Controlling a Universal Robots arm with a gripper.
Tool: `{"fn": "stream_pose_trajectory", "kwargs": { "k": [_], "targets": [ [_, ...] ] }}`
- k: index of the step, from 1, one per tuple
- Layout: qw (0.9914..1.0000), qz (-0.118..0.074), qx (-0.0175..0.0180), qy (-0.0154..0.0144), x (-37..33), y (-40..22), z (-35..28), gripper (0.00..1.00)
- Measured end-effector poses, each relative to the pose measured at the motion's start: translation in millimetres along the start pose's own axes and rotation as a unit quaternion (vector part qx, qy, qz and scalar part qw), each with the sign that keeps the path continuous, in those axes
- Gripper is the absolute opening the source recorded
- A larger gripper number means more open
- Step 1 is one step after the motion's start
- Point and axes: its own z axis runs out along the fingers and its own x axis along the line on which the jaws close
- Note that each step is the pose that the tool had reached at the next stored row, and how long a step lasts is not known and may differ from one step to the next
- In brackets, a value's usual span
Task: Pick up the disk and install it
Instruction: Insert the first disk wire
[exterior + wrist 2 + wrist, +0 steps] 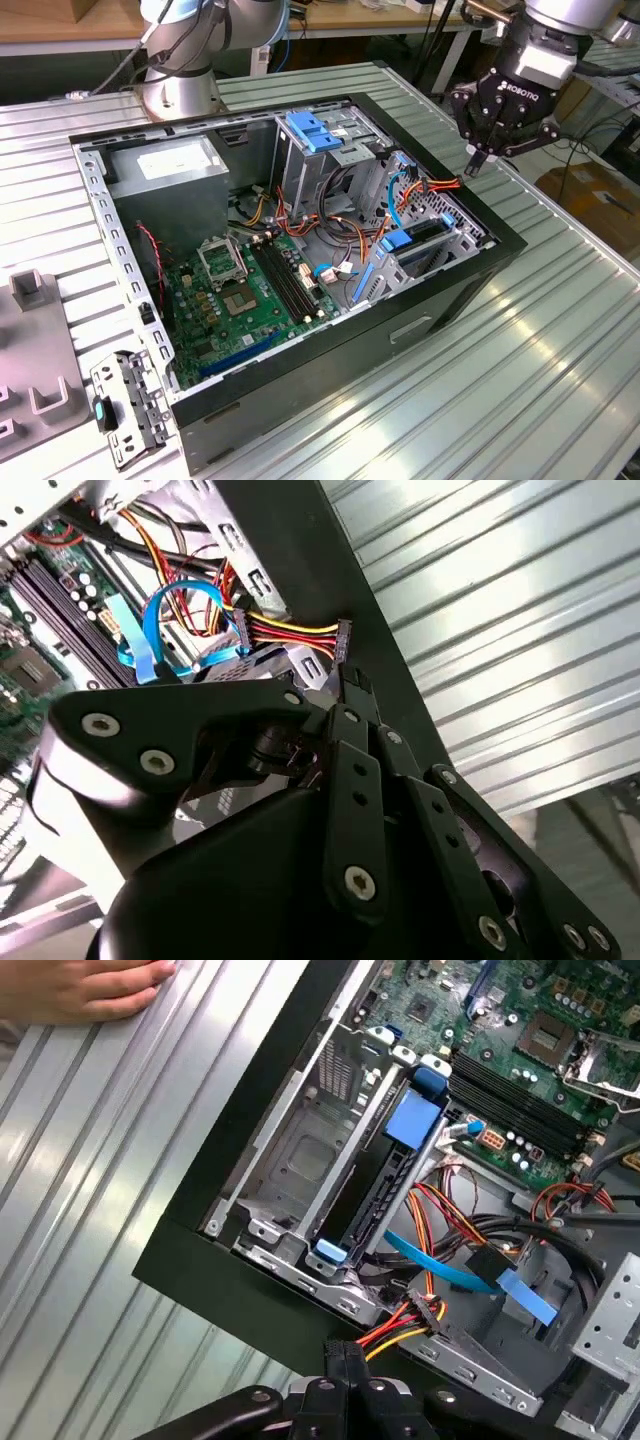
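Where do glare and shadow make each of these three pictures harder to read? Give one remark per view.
Exterior view: bright streaks glare off the ribbed table in front of the computer case. Second wrist view: the table is washed pale, while the close gripper is dark with glossy highlights. First wrist view: even light, with a mild sheen on the table near the hand.

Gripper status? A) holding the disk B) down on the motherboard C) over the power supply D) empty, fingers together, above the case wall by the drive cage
D: the gripper hangs with fingers together and nothing between them, above the case wall beside the drive cage.
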Motion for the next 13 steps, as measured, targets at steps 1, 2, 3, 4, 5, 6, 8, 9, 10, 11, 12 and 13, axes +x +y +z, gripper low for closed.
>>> {"fn": "stream_pose_trajectory", "kwargs": {
  "k": [1,2,3,4,5,6,8,9,10,11,12,13],
  "targets": [
    [0.99991,-0.014,0.0005,0.0003,0.0,0.0,0.2,0.11],
    [0.99967,-0.026,0.0009,0.0006,0.0,0.0,0.4,0.11],
    [0.99938,-0.035,0.0012,0.0009,0.0,0.0,0.6,0.11],
    [0.999,-0.045,0.0015,0.0011,0.0,0.0,0.7,0.11],
    [0.99853,-0.054,0.0019,0.0014,0.0,0.0,0.9,0.11],
    [0.99799,-0.063,0.0022,0.0016,0.0,0.0,1.0,0.11],
    [0.99648,-0.084,0.0028,0.0022,0.0,0.0,1.2,0.11],
    [0.9947,-0.103,0.0036,0.0026,0.0,0.0,1.3,0.11],
    [0.99358,-0.113,0.0039,0.0029,0.0,0.0,1.3,0.11],
    [0.99229,-0.124,0.0043,0.0031,0.0,0.0,1.4,0.18],
    [0.99049,-0.137,0.0047,0.0035,0.0,0.0,1.4,0.18],
    [0.9892,-0.146,0.005,0.0038,0.0,-0.1,1.4,0.18]
  ]
}}
